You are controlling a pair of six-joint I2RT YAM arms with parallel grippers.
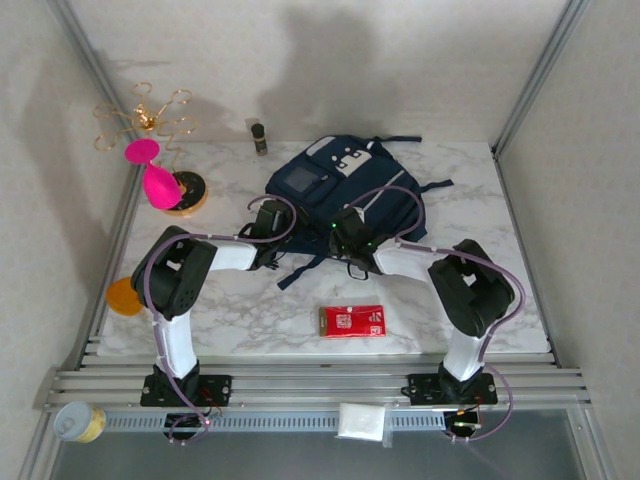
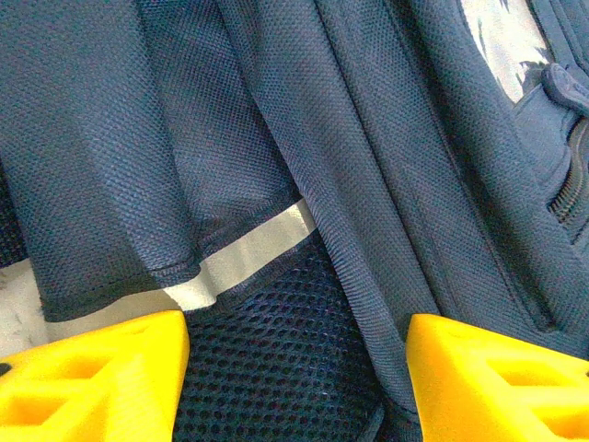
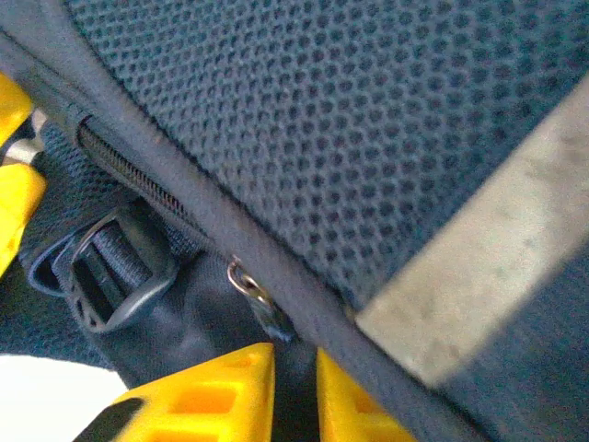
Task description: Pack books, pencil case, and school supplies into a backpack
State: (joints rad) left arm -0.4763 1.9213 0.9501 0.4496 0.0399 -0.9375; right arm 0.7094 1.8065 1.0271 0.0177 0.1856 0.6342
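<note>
Marble table [image 1: 260,310], navy backpack [image 1: 345,185], left pincer [image 2: 296,354] apart over its mesh, right pincer [image 3: 294,373] pinching its zip seam

Navy backpack [image 1: 340,190] lies flat mid-table, grey panel up, main zip seemingly closed.

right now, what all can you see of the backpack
The backpack is navy woven fabric with mesh padding, white patches, a grey square panel and pale reflective stripes. It lies on the marble table, with dark straps trailing toward the arms. A zip runs along one seam beside a plastic buckle. The left gripper is open around its folds. The right gripper pinches dark fabric by the zip pull.
</note>
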